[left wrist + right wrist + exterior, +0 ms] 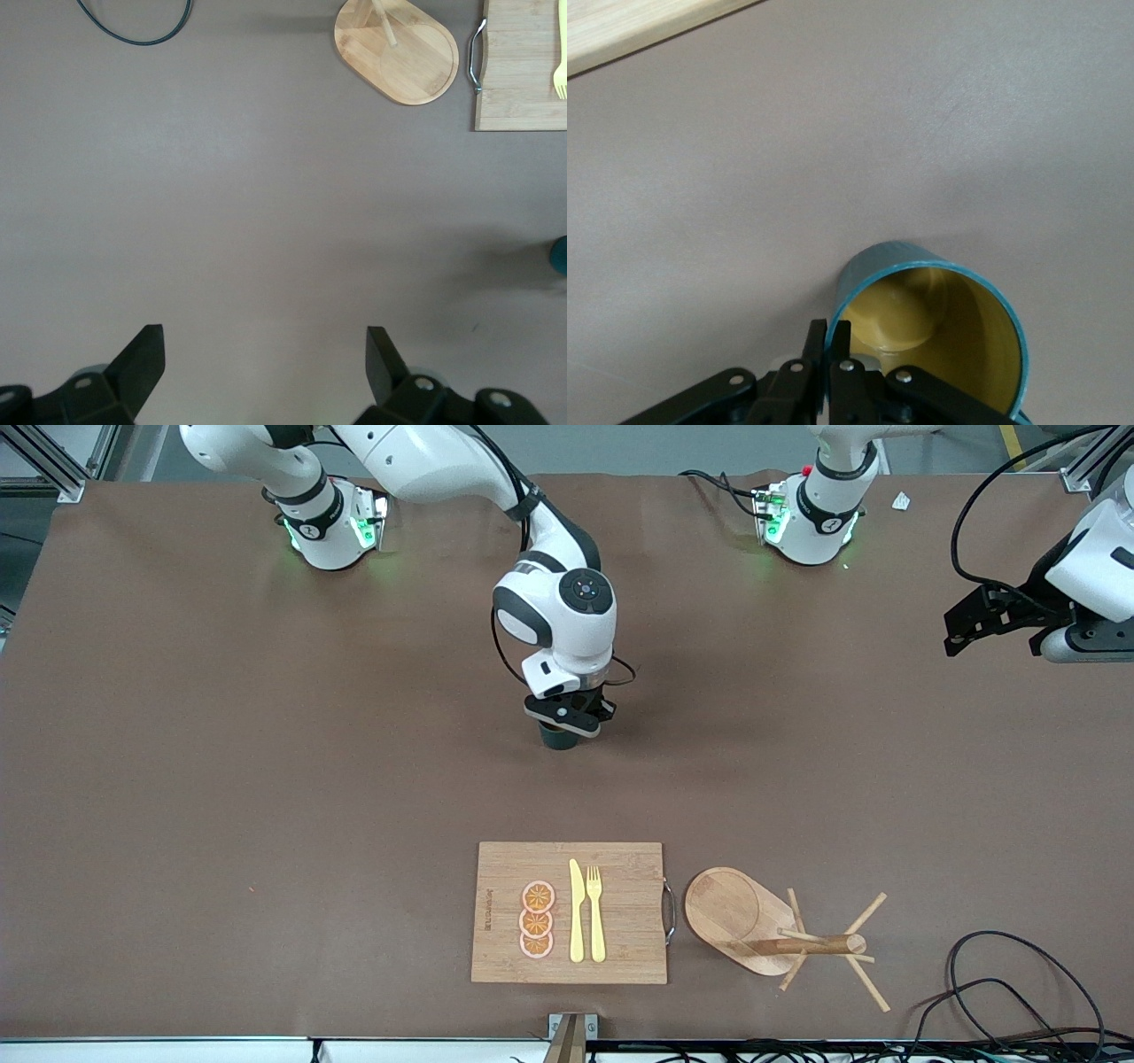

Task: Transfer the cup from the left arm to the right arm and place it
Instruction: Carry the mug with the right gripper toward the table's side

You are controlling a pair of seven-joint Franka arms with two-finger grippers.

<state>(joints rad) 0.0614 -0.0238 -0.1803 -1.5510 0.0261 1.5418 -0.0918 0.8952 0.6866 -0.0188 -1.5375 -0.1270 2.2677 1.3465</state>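
At mid-table, one cup (558, 736) in right gripper (567, 720).

A wide table covered in matte brown sheet (266, 779) fills the scene, with silver aluminium frame rails (53, 469) and grey floor (673, 447) along its upper edge

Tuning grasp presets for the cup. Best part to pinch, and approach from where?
Pinch the rim wall, from straight above. The cup stands upright on the table, mouth open, so one finger fits inside and one outside the thin wall. The right gripper grips it just so. The left gripper waits open at its end of the table.
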